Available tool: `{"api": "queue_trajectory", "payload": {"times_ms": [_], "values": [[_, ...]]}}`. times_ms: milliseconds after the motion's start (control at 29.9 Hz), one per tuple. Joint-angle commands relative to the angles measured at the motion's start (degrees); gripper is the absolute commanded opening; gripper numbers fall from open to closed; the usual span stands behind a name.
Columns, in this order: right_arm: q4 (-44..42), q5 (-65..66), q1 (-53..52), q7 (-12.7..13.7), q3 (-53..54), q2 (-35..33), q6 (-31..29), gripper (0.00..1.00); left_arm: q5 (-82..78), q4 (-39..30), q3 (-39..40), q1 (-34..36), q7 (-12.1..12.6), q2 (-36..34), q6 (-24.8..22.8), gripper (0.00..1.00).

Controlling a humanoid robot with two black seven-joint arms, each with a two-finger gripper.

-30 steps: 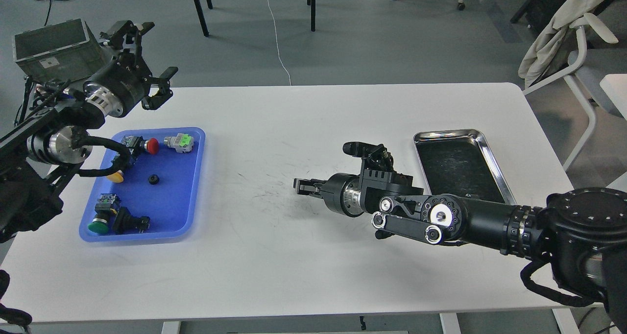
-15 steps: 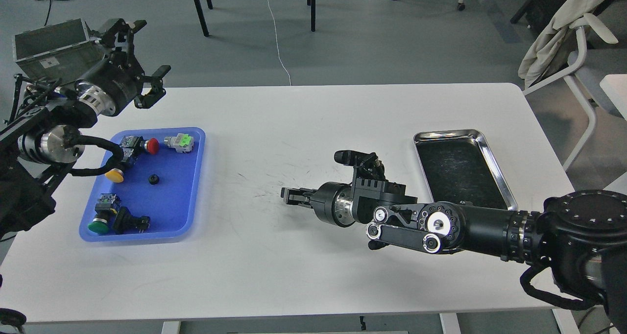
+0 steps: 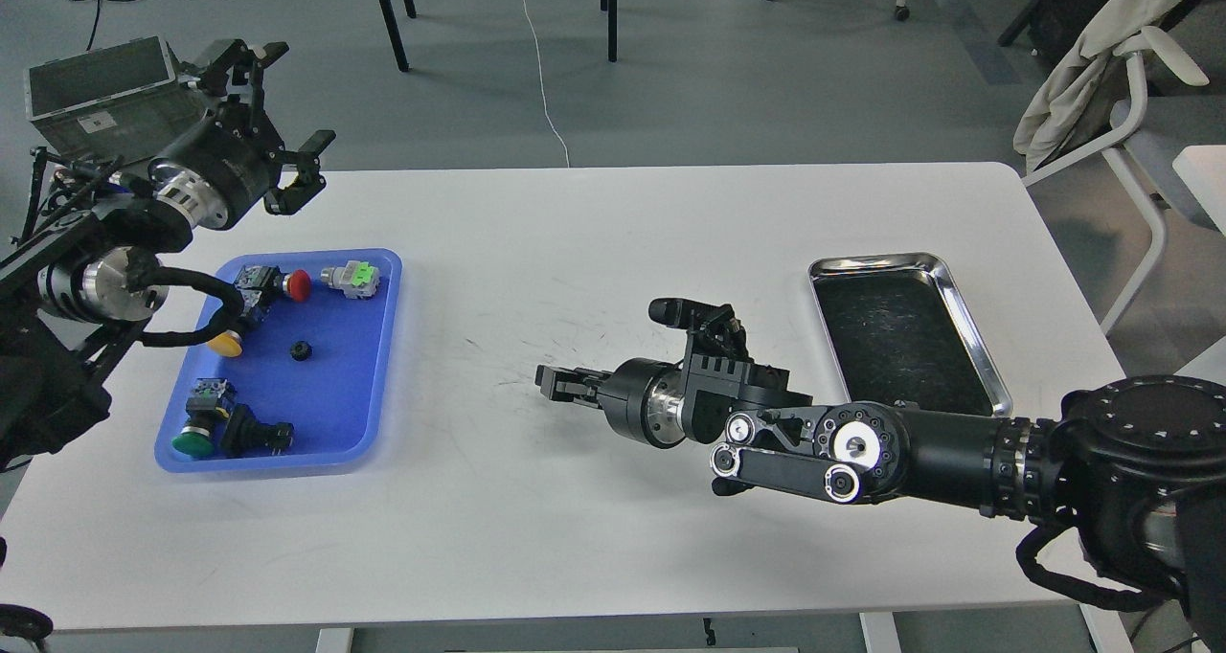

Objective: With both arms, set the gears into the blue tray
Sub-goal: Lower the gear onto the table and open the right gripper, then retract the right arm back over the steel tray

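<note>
One gear (image 3: 301, 350) lies in the middle of the blue tray (image 3: 383, 347), among push-button switches (image 3: 213, 421); the second gear we cannot find anywhere on the table (image 3: 613, 519). Our left tool (image 3: 283, 122) hangs above the tray's far left corner, beyond its rim, its fingers spread wide and holding nothing. To the right of the tray, well apart from it, our right tool (image 3: 548, 383) points toward it low over the bare table, its fingers drawn close together; whether they pinch the missing gear we cannot tell, since the tips are dark and small. Farther right of the tray sits the steel tray (image 3: 967, 347), with nothing in it that we can see. We judge the step in hand to be letting the second gear go over the bare table. The next move calls for picking that gear up off the table and bringing it above the blue tray's floor, clear of the switches, before letting go.
</note>
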State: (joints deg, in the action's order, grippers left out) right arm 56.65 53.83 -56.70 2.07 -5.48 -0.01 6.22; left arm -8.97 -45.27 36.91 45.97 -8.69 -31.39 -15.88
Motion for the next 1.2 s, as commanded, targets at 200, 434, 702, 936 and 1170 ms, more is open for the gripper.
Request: {"api": "queue_trajectory", "payload": {"times_ms": [200, 434, 702, 936, 1170], "values": [[-3.57, -0.40, -0.43, -0.05, 15.05, 0.01, 0.02, 0.97, -0.17, -0.26, -0.44, 0.27, 0.26, -0.34, 0.67, 0.98], [-5.32, -2.58, 0.71, 0.04, 29.99, 0.01, -0.24, 0.97, -3.60, -0.52, -0.44, 0.62, 0.43, -1.48, 0.94, 0.98], [-4.88, -15.40, 5.19, 0.04, 44.22, -4.64, -0.59, 0.97, -4.56, -3.85, -0.44, 0.62, 0.69, -2.62, 1.29, 0.98], [-5.32, -32.02, 10.64, -0.57, 57.59, -17.56, -7.18, 0.97, -17.47, -18.95, -0.35, 1.06, 3.24, -8.24, 3.14, 0.98], [-11.46, -48.18, 19.95, -1.46, 66.82, -25.65, -20.00, 0.97, -41.25, -33.56, -0.53, 0.88, 5.97, -10.19, 3.31, 0.98]]}}
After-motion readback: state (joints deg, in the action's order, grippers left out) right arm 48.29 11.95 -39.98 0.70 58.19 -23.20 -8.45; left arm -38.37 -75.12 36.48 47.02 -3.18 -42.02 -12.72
